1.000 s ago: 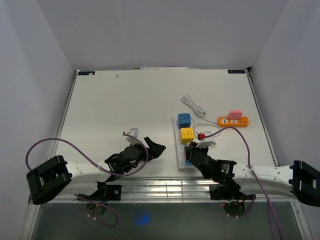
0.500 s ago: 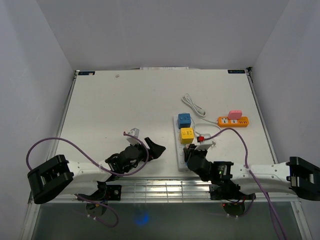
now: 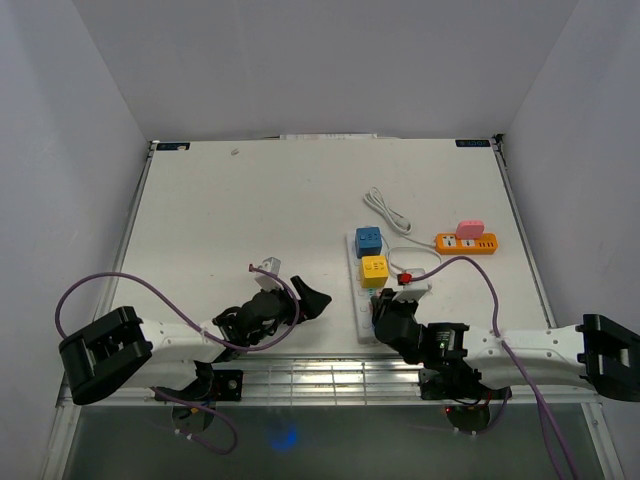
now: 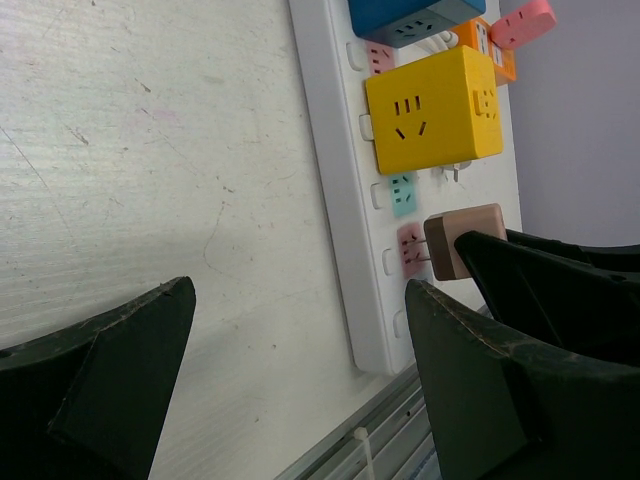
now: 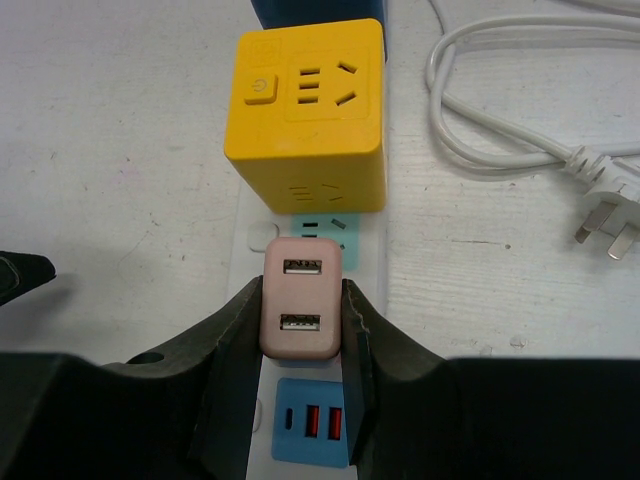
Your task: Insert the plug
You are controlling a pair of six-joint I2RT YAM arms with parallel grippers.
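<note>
My right gripper (image 5: 302, 310) is shut on a pink two-port USB charger plug (image 5: 300, 250). It holds the plug over the white power strip (image 5: 410, 260), between the teal socket and the blue USB panel. In the left wrist view the plug (image 4: 462, 240) sits at the strip's pink socket; I cannot tell whether it is seated. My left gripper (image 4: 298, 300) is open and empty just above the table left of the strip (image 4: 335, 200). In the top view the left gripper (image 3: 305, 298) and the right gripper (image 3: 385, 305) flank the strip's near end (image 3: 356, 300).
A yellow cube adapter (image 5: 308, 100) and a blue one (image 3: 368, 240) sit plugged into the strip further along. A loose white cable with a plug (image 5: 520, 160) lies to the right. An orange strip with a pink adapter (image 3: 466, 242) lies far right.
My right gripper with the pink plug has shifted slightly left over the strip's near end. The left arm has barely moved.
</note>
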